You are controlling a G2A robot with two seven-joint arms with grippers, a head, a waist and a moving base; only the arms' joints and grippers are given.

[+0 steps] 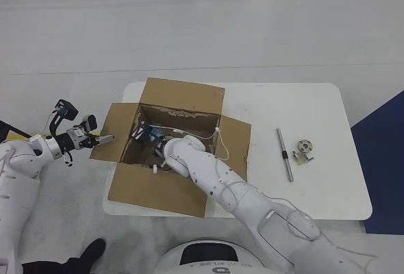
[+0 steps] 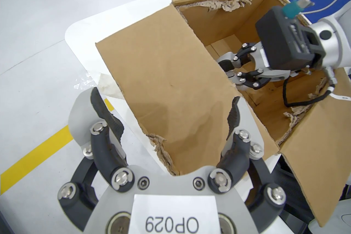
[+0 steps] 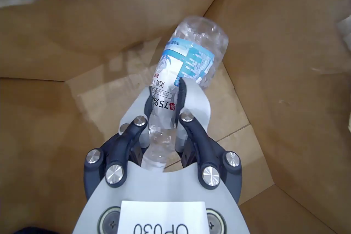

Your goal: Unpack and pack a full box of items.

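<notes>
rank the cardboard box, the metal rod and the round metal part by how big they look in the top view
1. cardboard box, by far the largest
2. metal rod, long but thin
3. round metal part, smallest

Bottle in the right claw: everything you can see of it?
Clear, crinkled plastic bottle with a blue-and-white label and red print. Tilted inside the cardboard box, base toward a corner, neck end showing between the fingers of the right claw, which is shut around its labelled middle. Floor contact unclear.
</notes>
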